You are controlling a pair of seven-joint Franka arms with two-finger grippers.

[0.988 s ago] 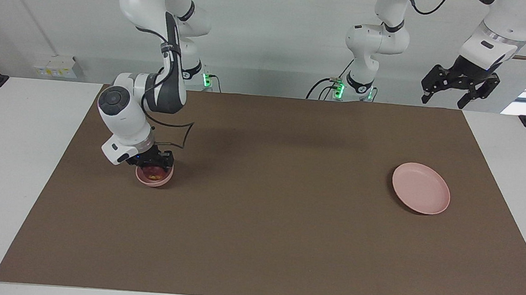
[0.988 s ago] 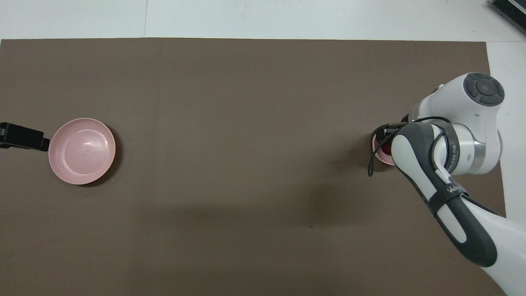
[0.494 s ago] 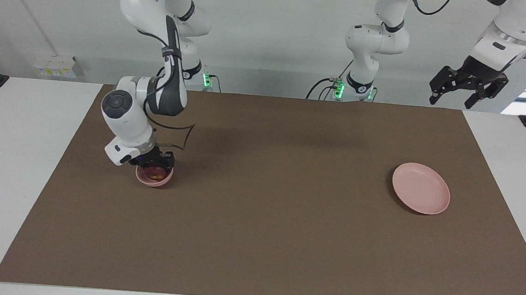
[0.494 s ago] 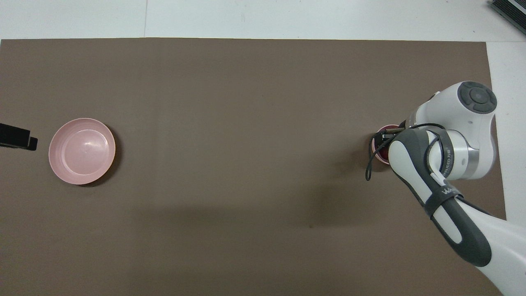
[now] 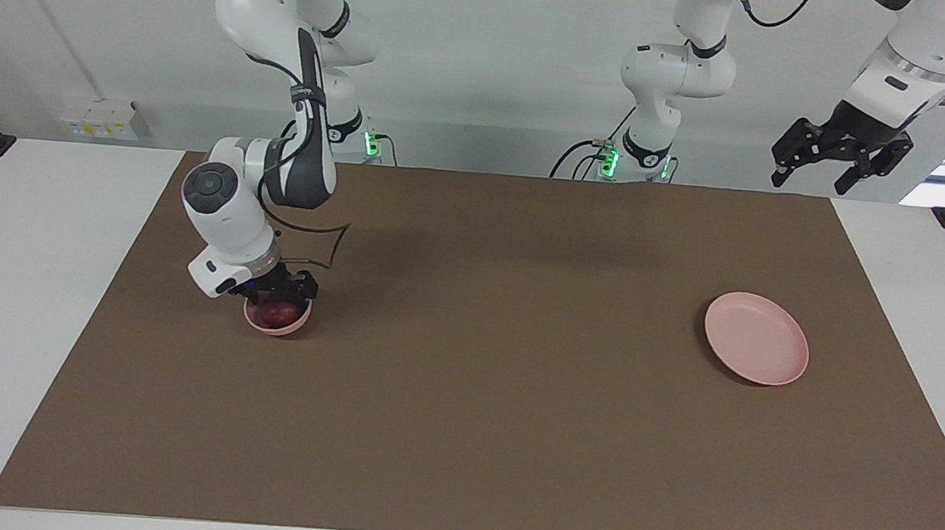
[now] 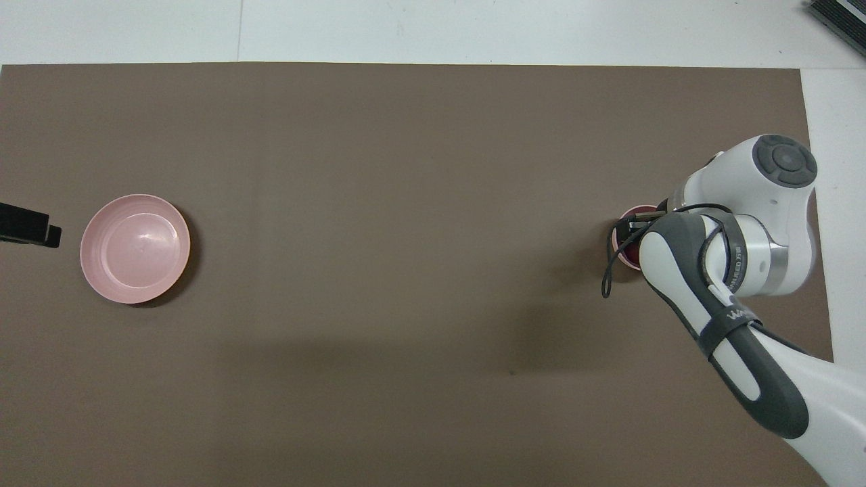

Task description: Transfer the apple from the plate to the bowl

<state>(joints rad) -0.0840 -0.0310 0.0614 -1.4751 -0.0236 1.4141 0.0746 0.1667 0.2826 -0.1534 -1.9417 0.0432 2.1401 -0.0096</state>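
Note:
The dark red apple [image 5: 278,312] lies in the small pink bowl [image 5: 293,327] at the right arm's end of the table. In the overhead view the arm hides most of the bowl [image 6: 616,237] and of the apple [image 6: 630,256]. My right gripper [image 5: 278,291] hangs just above the bowl's rim with its fingers spread, holding nothing; it also shows in the overhead view [image 6: 639,220]. The flat pink plate [image 5: 757,338] lies bare at the left arm's end and shows in the overhead view too [image 6: 135,248]. My left gripper [image 5: 839,158] waits open, high above the table's edge.
A brown mat [image 5: 482,365] covers the table between the bowl and the plate. White table margins [image 5: 30,284] run along both ends. The left gripper's tip [image 6: 27,227] shows at the edge of the overhead view beside the plate.
My right gripper has opened fully over the bowl and the apple has stayed in it. My left gripper has barely moved.

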